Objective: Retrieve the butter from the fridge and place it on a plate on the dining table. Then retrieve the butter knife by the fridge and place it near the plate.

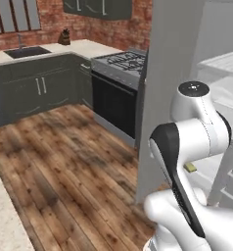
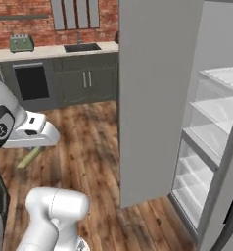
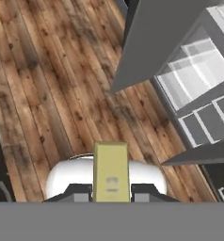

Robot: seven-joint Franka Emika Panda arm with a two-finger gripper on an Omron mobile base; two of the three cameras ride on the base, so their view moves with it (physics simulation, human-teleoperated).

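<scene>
While the arm is folded back over the wooden floor [image 1: 64, 162], the hand [image 3: 111, 190] is clamped on the butter [image 3: 111, 172], a pale yellow stick pinched between the two dark fingertips [image 3: 78, 193] and standing straight out from them toward 12 o'clock in the hand view. Stick sits centred in the grip, one fingertip at its 9 o'clock side, the other at 3 o'clock; its far end projects past them over a white part of the arm and the floorboards beyond. In the right base view the butter [image 2: 29, 158] hangs at a slant below the white hand housing, at about 6 o'clock from it, clear of the floor. In the left base view only a small yellow corner of the butter [image 1: 190, 167] peeks out at 3 o'clock of the dark-and-white arm link. The fridge [image 2: 157, 98] stands open: grey door panel showing its broad flat face, white shelves [image 2: 211, 112] exposed to its right, well apart from the hand. In the hand view the fridge [image 3: 180, 70] lies at 1 to 2 o'clock from the butter. Dark cabinets [image 1: 35, 88], a stove [image 1: 118, 73] and a sink [image 2: 81, 47] line the brick wall [image 1: 89, 24] behind.
</scene>
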